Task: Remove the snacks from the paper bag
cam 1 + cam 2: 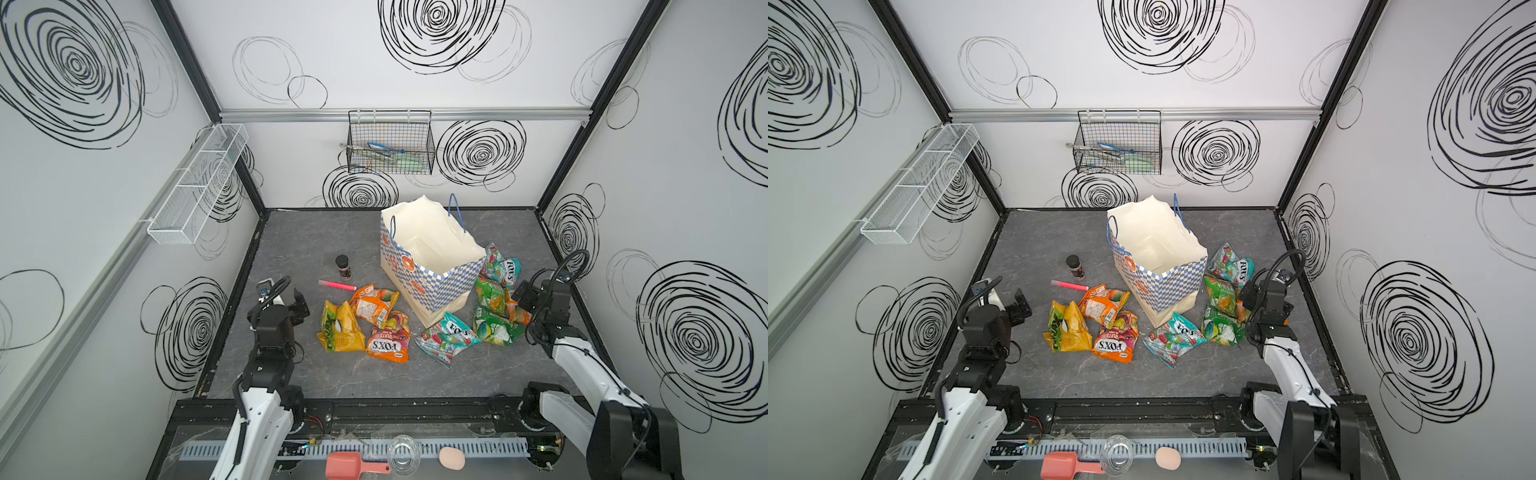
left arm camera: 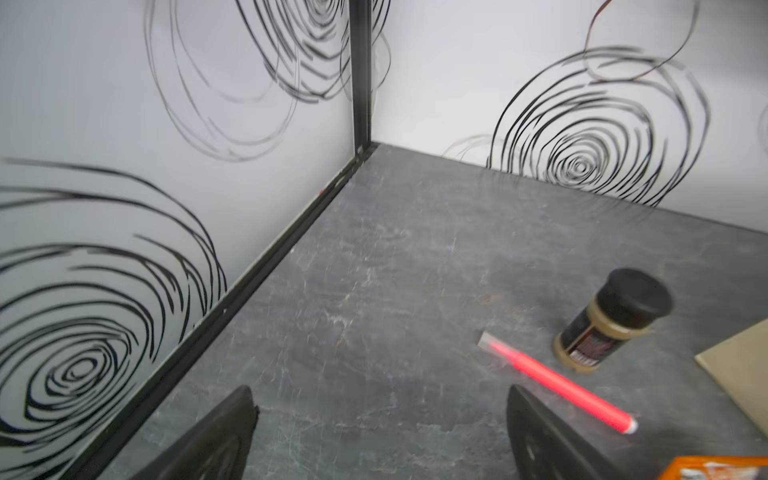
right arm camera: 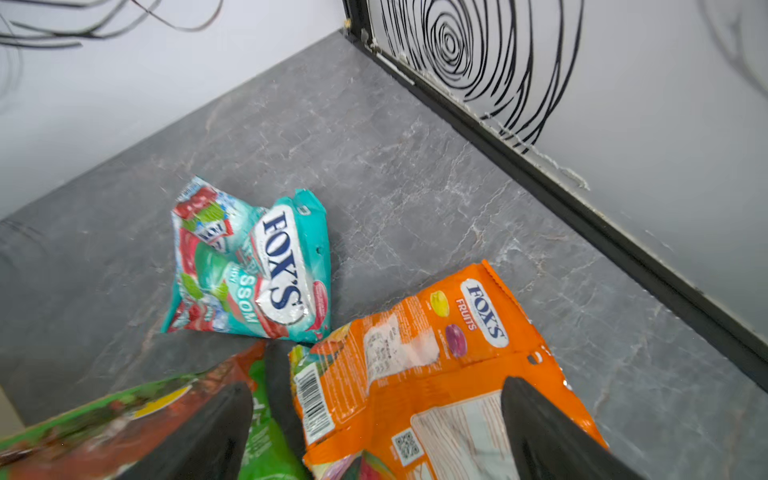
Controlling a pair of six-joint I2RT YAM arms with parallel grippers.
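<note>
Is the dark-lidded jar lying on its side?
No, the jar stands upright, lid up, near the pink marker.

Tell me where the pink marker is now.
In both top views the pink marker lies flat on the table, left of the paper bag, between the dark-lidded jar and an orange packet.

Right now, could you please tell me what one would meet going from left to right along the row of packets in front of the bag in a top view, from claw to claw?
left claw → yellow packet → orange and pink packet → teal packet → green packet → right claw
</note>
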